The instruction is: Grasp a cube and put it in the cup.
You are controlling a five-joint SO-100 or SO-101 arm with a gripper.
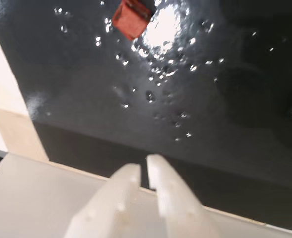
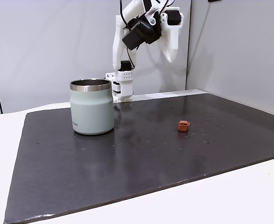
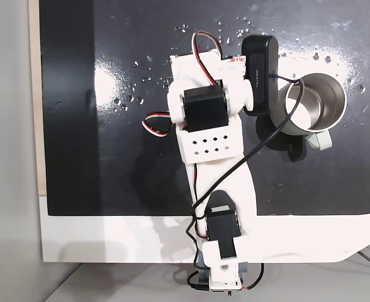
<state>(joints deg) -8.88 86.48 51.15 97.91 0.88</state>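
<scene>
The tiny reddish-orange cube (image 1: 131, 19) lies on the glossy black mat at the top of the wrist view, far ahead of my fingertips. In a fixed view from the side, the cube (image 2: 183, 125) sits right of the pale grey-green cup (image 2: 92, 107), which stands upright with its steel rim up. My gripper (image 2: 169, 58) hangs high above the mat, well clear of both. In the wrist view the gripper (image 1: 147, 163) is shut, its white fingers nearly touching with nothing between them. From above, the cup (image 3: 326, 94) shows its metal inside, right of the arm.
The black mat (image 2: 127, 158) covers most of the white table (image 2: 249, 196). The arm's base (image 2: 120, 86) stands at the mat's back edge, just behind the cup. Grey walls close off the back and right. Water droplets or specks glint on the mat (image 1: 161, 74).
</scene>
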